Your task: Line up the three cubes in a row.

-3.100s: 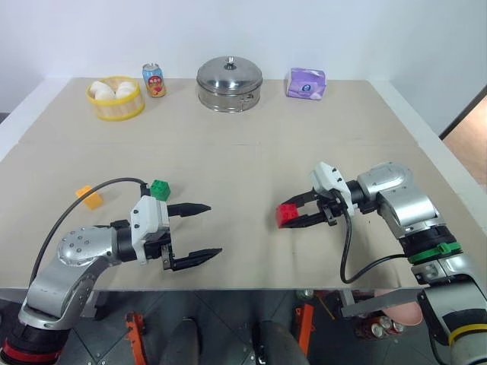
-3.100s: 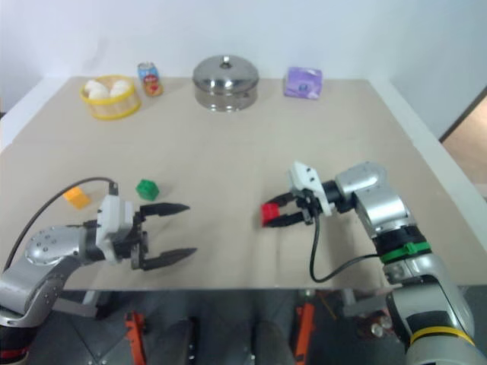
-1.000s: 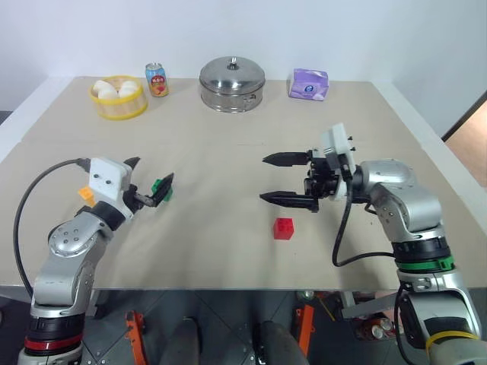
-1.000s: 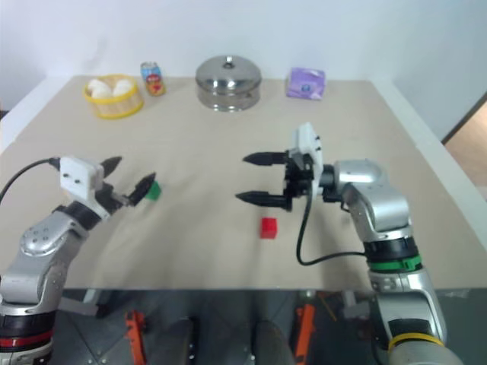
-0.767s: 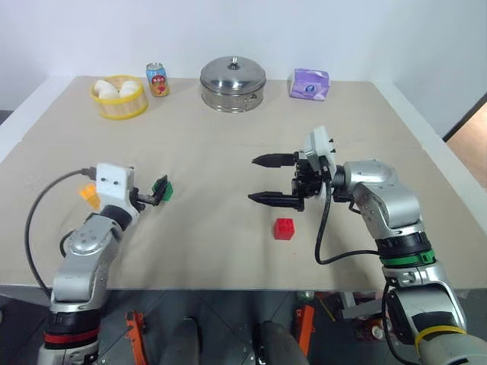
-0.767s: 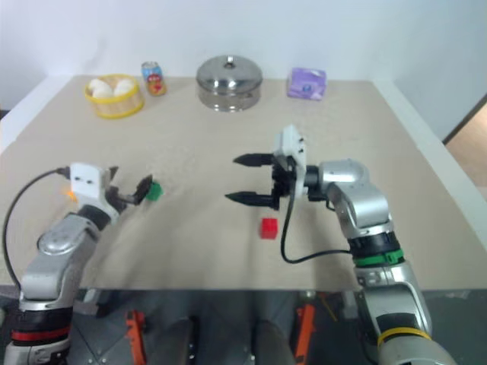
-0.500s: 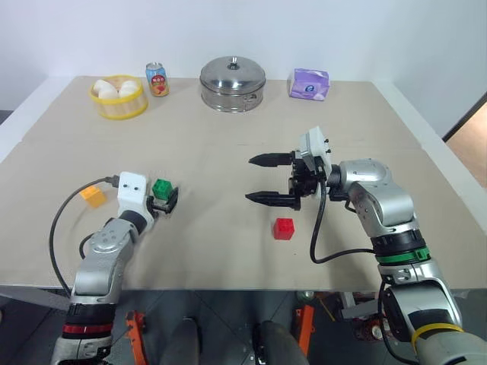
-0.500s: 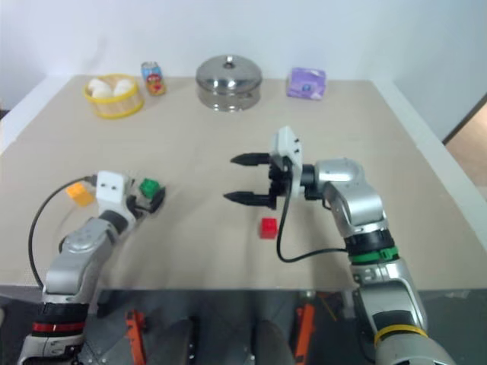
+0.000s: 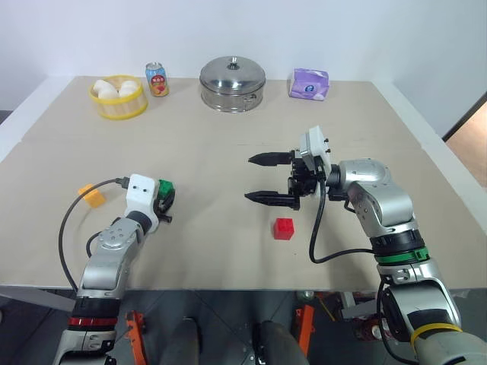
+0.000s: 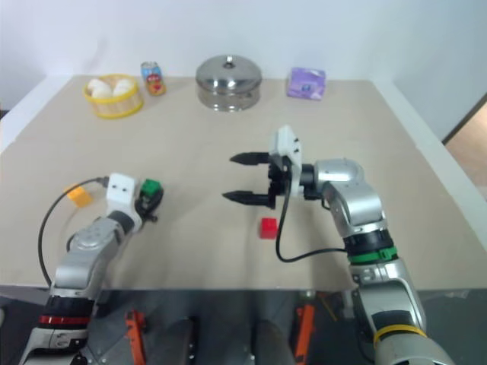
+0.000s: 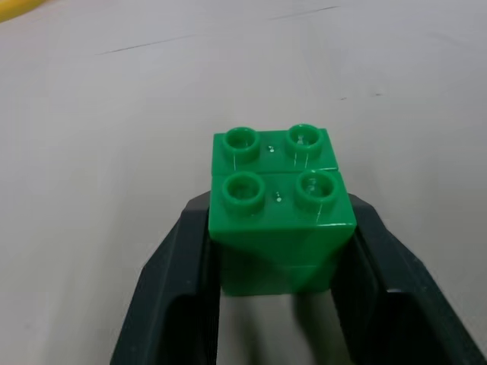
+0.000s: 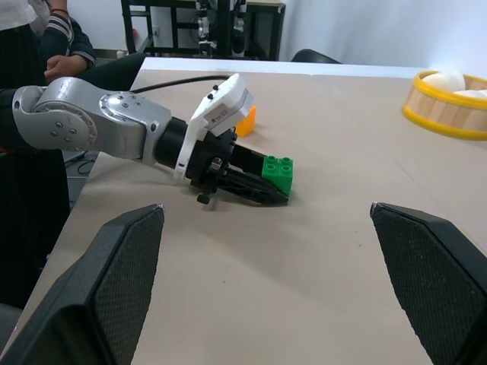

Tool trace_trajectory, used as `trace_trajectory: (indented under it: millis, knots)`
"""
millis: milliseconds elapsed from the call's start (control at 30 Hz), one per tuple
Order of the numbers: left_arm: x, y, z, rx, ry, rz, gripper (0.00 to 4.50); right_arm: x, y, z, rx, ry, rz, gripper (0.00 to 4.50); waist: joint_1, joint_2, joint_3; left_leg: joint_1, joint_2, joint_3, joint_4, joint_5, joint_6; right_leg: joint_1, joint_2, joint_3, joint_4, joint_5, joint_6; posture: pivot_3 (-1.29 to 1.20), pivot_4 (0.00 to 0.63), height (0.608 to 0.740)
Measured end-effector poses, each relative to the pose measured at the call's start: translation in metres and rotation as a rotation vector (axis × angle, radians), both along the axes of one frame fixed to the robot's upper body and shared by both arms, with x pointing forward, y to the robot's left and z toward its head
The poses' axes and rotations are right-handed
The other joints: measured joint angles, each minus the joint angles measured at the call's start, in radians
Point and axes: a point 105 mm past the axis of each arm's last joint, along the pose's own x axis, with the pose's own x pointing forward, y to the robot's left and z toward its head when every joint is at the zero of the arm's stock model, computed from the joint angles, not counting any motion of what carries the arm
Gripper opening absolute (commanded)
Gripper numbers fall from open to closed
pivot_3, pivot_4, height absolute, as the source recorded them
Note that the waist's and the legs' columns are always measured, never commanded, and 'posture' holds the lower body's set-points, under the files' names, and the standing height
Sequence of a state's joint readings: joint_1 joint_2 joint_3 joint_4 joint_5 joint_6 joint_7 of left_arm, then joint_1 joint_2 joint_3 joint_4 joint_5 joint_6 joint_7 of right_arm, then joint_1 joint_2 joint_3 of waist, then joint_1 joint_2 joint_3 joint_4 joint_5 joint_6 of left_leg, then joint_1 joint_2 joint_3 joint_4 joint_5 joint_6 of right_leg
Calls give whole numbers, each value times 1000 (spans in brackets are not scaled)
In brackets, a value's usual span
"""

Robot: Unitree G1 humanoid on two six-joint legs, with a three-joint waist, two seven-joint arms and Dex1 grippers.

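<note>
Resting on the worktop, my left gripper has its jaws closed on the green cube's smooth sides, left of centre. My right gripper hangs wide open above the red cube. The orange-yellow cube lies far left. Light, rigid, slippery plastic, I judge.

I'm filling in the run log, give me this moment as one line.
left tool: shut on green cube | right tool: open, above table | red cube: on table, free | orange cube: on table, free
</note>
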State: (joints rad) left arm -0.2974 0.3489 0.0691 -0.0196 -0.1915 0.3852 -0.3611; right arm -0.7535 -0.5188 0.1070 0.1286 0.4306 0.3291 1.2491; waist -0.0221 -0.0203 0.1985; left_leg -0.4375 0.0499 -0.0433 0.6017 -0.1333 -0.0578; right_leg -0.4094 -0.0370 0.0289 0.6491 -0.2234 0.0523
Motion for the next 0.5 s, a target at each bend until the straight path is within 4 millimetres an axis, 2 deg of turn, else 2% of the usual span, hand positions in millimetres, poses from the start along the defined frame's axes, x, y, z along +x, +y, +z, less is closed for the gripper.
trace_trajectory:
  millis: [133,233,300,367,500]
  knots:
    - [-22,-30,12,57,-28,-335,1346,-12,-20,-1,-35,55,10,4500,2,0,0,-1,-1,0,0,-1,-1,0,-1,0,0,-1,0,0,150,739]
    - [-48,-56,20,33,-8,-651,1346,-28,-40,-10,-117,125,32,4500,1,0,0,-1,-1,1,-1,-2,-2,-1,-2,0,0,-3,-1,0,150,739]
    - [-58,-66,23,46,13,-804,1346,-34,-48,-16,-152,158,41,4500,1,0,0,0,0,1,-1,-2,-2,-1,-1,0,0,-3,-2,0,150,739]
    - [-58,-75,30,72,3,-890,1346,-36,-50,-20,-164,170,40,4500,0,0,0,0,0,1,0,-1,-1,-1,0,0,0,-3,-2,0,150,739]
    - [-46,-87,33,134,15,-1010,1346,-41,-52,-26,-181,170,28,4500,-2,0,0,0,0,1,2,-1,0,0,-1,0,0,-2,-2,0,150,739]
